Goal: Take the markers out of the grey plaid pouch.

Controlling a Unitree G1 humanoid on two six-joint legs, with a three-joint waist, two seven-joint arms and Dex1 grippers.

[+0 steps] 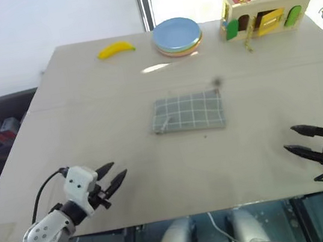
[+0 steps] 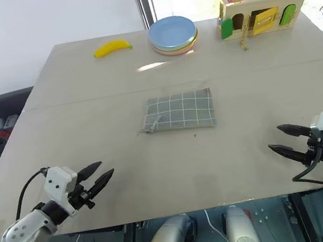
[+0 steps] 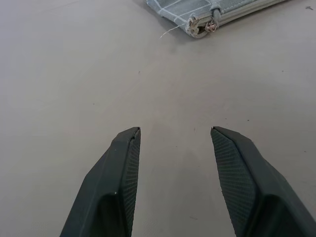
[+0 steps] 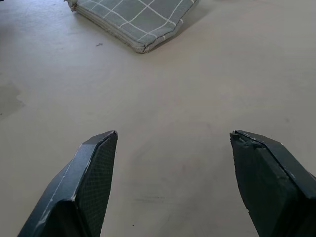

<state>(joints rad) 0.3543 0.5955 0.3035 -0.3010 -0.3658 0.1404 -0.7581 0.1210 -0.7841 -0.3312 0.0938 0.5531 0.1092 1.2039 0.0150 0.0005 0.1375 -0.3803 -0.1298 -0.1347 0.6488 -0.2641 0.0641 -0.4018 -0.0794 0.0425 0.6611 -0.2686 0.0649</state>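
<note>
A pale beige desk (image 1: 88, 120) stands against a white wall, with a bright window behind its far right corner. At the near left edge the left claw (image 1: 116, 173) hovers over bare desktop, its two black fingers parted with nothing between them. Along the far edge lie a yellow banana (image 1: 116, 49), then a stack of round pastel plates (image 1: 177, 36), then a wooden toy house (image 1: 265, 10) with coloured doors. The grey plaid pouch (image 1: 188, 113) lies flat mid-desk, well apart from both claws: a soft grey-green rectangle crossed by thin white grid lines, with a small pull tab at its near left corner. No markers can be seen outside it. At the near right edge the right claw (image 1: 294, 140) hangs with its fingers spread wide and empty, pointing toward the middle.

The left wrist view brings out the pouch's zipper end, a frayed corner with a loose white thread, which the head views leave too small to read. The right wrist view shows a different corner, its lighter edge seam and the slight thickness of the fabric.
</note>
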